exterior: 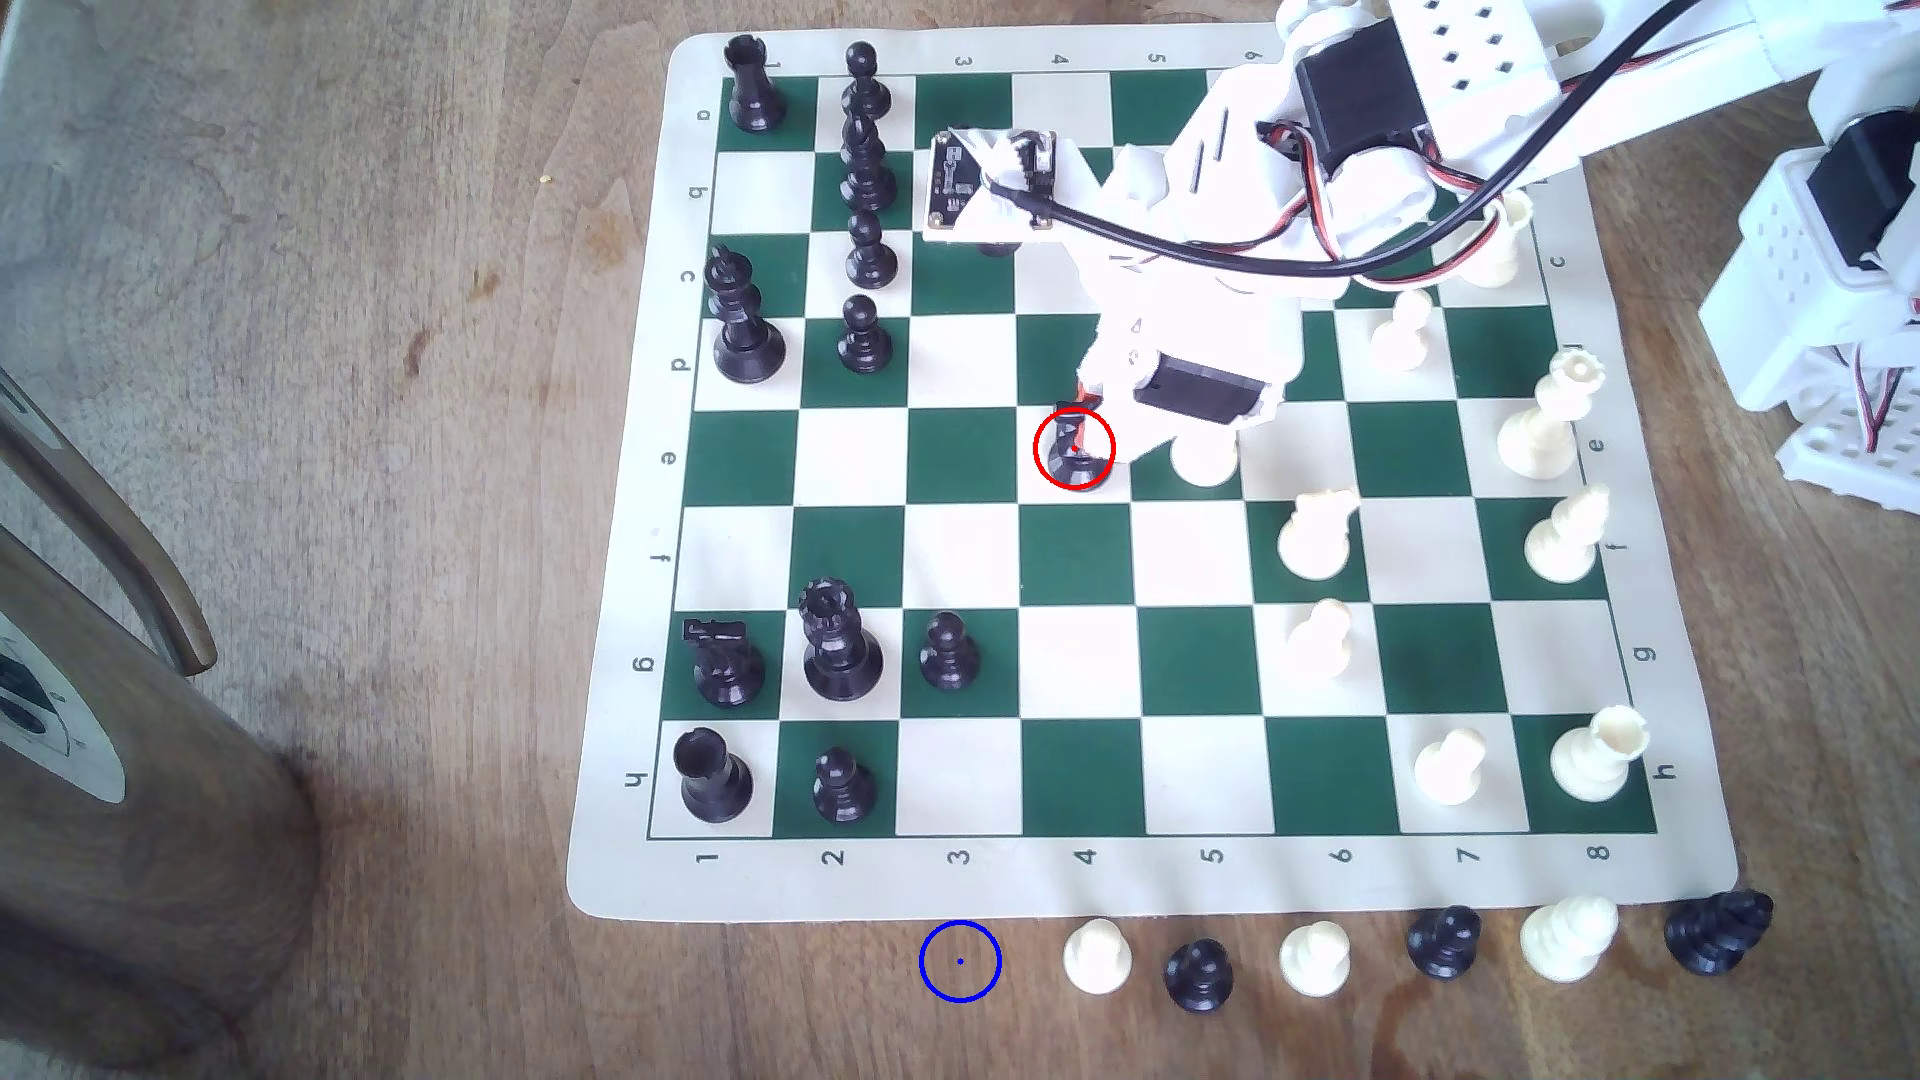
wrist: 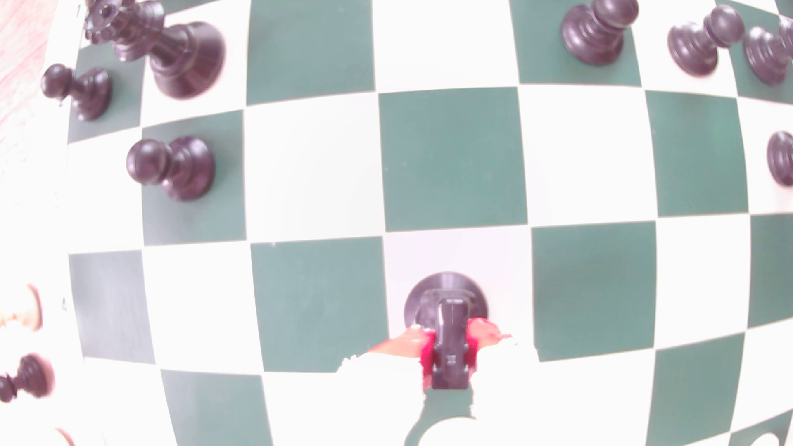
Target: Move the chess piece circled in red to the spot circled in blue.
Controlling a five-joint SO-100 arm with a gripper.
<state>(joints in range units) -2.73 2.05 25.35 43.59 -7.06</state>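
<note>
In the exterior view, the blue circle [exterior: 960, 961] sits on bare brown wood just below the vinyl chessboard [exterior: 1081, 665], left of a row of captured pieces. Up at e4, the glossy black knight [exterior: 1074, 454] stands upright inside its red ring. The gripper [wrist: 449, 351] is closed on its blocky head, red pads [wrist: 429, 358] pressing both flanks.

Open squares stretch from my gripper [exterior: 1081, 431] toward the board's numbered edge; the blue circle [exterior: 960, 961] sits clear on wood, a white pawn [exterior: 1097, 953] just beside it
</note>
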